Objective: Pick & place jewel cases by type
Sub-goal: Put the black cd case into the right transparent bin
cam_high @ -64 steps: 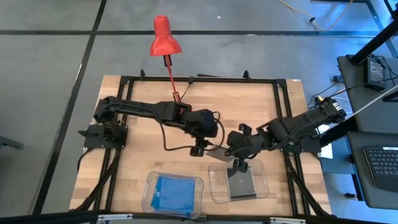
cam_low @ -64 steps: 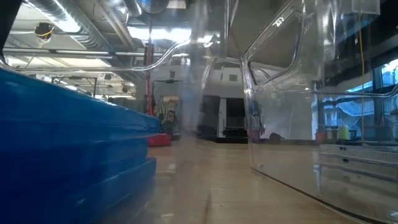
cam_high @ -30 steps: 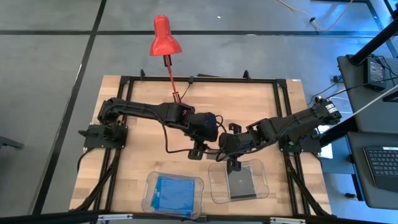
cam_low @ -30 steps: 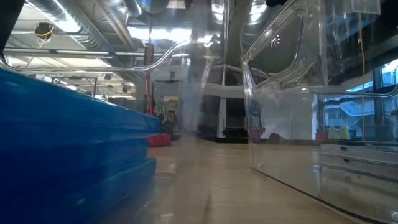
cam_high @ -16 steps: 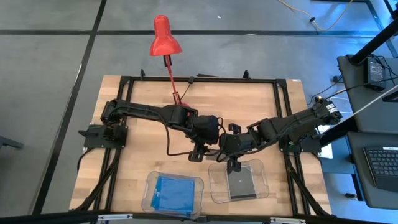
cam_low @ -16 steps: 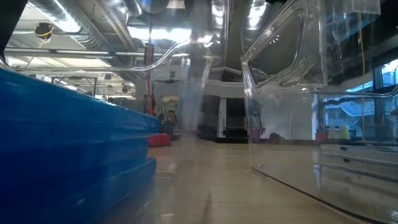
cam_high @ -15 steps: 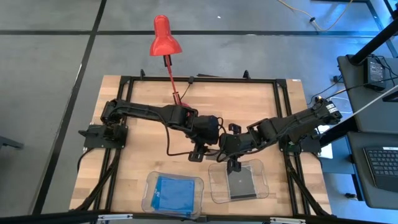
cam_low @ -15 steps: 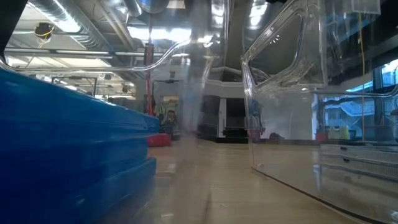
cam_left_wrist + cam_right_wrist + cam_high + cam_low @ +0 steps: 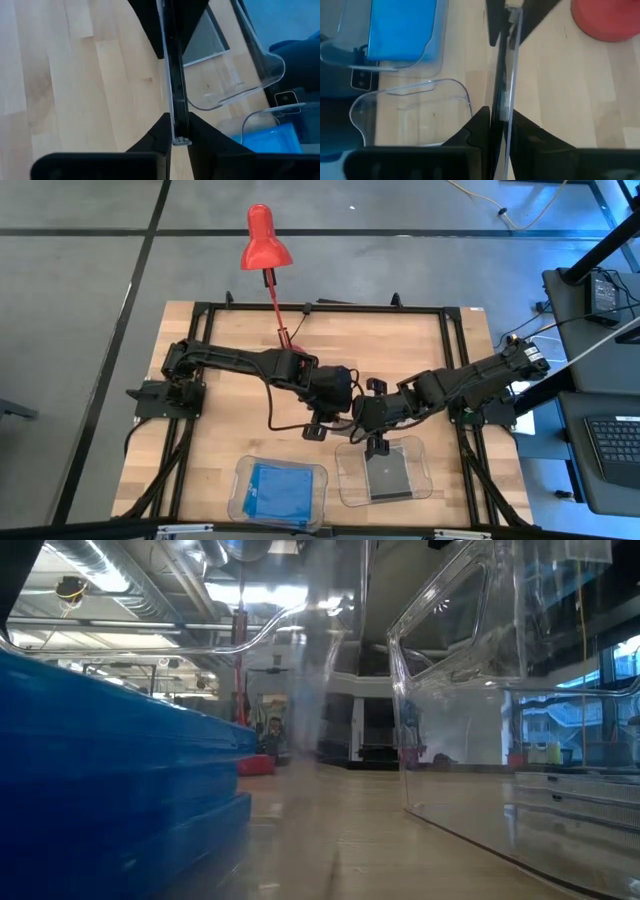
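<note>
Both grippers pinch one dark case (image 9: pixel 176 85) edge-on, mid-counter above the right tray (image 9: pixel 420 480). If neither lets go cleanly, it could twist or drop outside. The left gripper (image 9: pixel 316 426) and right gripper (image 9: pixel 374 444) meet nose to nose, arms stretched inward, each clenched on the case. Blue cases (image 9: pixel 277 486) fill the left tray.

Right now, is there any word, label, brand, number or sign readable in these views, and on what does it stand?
None can be read.
The blue jewel cases and the dark jewel case in the clear trays show no print.
The case edge gripped between both grippers bears no lettering.
The red lamp is plain.
The keyboard beside the table is too small to read.
</note>
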Action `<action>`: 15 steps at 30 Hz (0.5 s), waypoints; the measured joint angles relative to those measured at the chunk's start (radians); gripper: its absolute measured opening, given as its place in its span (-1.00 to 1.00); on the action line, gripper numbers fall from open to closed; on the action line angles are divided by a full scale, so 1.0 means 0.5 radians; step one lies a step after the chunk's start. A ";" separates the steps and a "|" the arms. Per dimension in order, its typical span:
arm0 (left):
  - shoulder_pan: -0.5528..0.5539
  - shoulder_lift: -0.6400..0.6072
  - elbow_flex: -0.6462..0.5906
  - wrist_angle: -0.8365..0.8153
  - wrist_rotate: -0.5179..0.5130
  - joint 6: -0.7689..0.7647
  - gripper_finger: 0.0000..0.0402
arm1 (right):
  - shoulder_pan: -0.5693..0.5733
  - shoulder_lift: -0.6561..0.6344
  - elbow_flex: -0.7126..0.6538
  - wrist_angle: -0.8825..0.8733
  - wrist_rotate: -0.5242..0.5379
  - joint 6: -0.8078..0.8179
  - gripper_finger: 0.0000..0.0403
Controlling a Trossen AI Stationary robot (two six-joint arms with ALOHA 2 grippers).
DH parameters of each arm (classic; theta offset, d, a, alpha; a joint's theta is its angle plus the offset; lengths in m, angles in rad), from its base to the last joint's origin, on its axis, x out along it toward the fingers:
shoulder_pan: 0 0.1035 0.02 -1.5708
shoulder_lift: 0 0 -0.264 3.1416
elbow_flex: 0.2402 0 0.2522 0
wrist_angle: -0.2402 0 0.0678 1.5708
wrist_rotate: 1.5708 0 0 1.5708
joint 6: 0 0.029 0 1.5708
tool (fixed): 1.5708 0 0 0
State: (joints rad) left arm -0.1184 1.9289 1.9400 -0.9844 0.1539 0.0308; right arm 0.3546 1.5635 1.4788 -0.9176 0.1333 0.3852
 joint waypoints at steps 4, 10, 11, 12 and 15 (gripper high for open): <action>0.002 0.000 0.000 -0.002 -0.018 -0.015 -0.83 | 0.003 -0.003 0.000 0.010 0.105 -0.059 -0.60; 0.001 0.001 0.000 0.017 -0.024 -0.031 -0.83 | 0.003 -0.093 0.081 0.019 0.152 -0.121 -0.36; 0.001 0.000 0.000 0.017 -0.024 -0.032 -0.83 | 0.003 -0.124 0.093 0.012 0.203 -0.132 -0.34; 0.001 0.001 0.000 0.016 -0.025 -0.033 -0.83 | 0.004 -0.162 0.097 -0.007 0.257 -0.147 -0.32; 0.005 -0.019 0.000 0.015 -0.049 -0.050 -0.83 | 0.009 -0.292 0.097 -0.112 0.412 -0.156 -0.30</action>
State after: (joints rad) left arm -0.1158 1.9197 1.9400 -0.9767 0.1292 0.0056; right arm 0.3592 1.4176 1.5274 -0.9736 0.3395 0.3072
